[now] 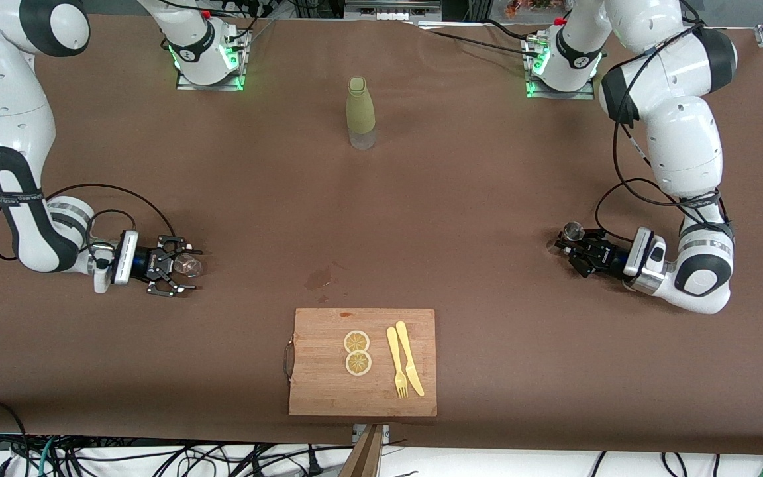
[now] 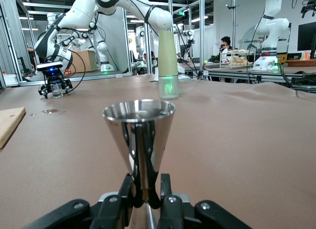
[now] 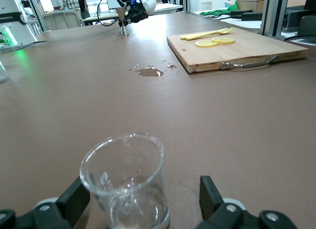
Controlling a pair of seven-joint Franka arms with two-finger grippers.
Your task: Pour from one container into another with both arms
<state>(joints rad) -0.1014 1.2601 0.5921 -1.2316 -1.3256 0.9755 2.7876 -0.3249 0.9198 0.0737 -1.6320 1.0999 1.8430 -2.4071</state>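
At the right arm's end of the table, the right arm bends down low, forearm level with the tabletop, and its right gripper (image 1: 181, 268) rests at table height with fingers spread wide around the glass cup (image 1: 189, 265). The cup stands upright on the brown table (image 1: 461, 199) between the fingers, one finger (image 3: 210, 192) clearly apart from its wall; a little clear liquid sits in its bottom. At the left arm's end, the left arm folds the same way, and the left gripper (image 1: 570, 246) is pinched on the narrow waist of the jigger (image 1: 572, 230), which stands upright. Between them lie a wet spill (image 1: 318, 278) and, nearer the front camera, a cutting board (image 1: 315, 391) with two lemon slices (image 1: 357, 352), a fork (image 1: 397, 363) and a knife (image 1: 410, 359). The olive-green bottle (image 1: 360, 112) stands near the bases.
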